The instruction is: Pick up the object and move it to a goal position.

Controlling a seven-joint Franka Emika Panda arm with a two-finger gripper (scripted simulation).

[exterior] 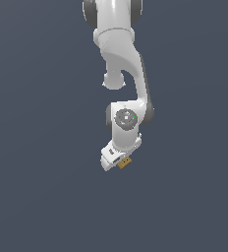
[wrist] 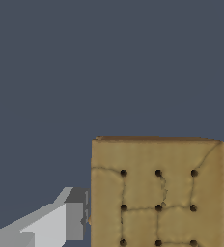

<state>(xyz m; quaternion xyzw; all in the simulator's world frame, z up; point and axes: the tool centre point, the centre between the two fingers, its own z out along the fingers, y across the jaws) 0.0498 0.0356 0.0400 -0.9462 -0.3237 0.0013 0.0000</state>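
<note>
The gripper (exterior: 120, 161) is closed on the object (exterior: 124, 163), a small tan-brown block pinched at the tip of the white hand. In the wrist view the object (wrist: 157, 193) fills much of the picture, its tan face marked with rows of dark dots and faint cracks, with a grey finger (wrist: 74, 221) pressed against one side. In the exterior view the arm (exterior: 123, 69) hangs from above, its wrist tilted, against plain dark blue-grey.
</note>
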